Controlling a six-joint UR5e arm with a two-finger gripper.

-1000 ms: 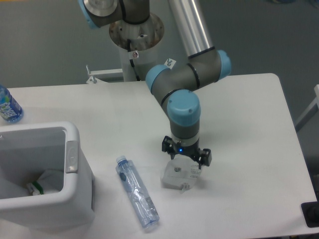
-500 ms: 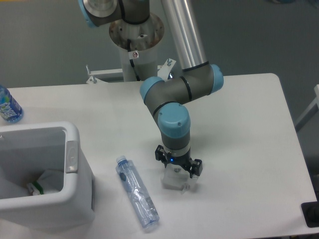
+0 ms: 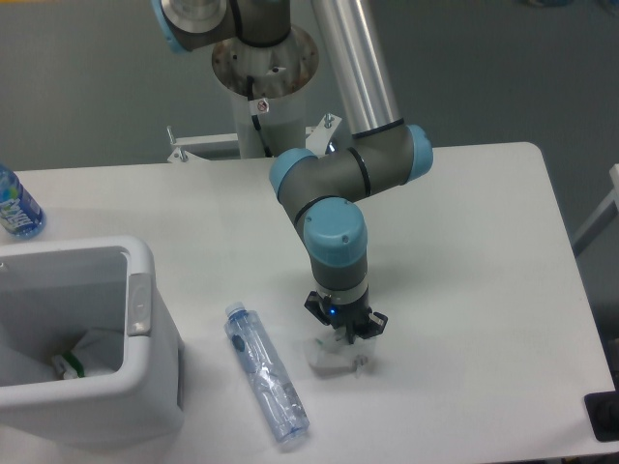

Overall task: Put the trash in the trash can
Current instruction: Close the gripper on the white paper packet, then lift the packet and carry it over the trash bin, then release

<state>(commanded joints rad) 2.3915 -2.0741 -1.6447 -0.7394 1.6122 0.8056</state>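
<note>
Two bits of trash are out on the white table (image 3: 464, 213): the crushed bottle (image 3: 266, 374) lying low in the frame left of centre, and the small packet (image 3: 332, 356) just to its right, with the gripper (image 3: 345, 333) down on it and pinched narrow, though I can't tell if it's really got hold. So it looks like the grab step, and next it'd need a lift and a carry over to the trash can (image 3: 145, 387) at lower left. Farther back there's an intact bottle (image 3: 15, 205) at the left edge, the arm's pedestal (image 3: 263, 77) up top, and grey floor (image 3: 97, 87) behind.
</note>
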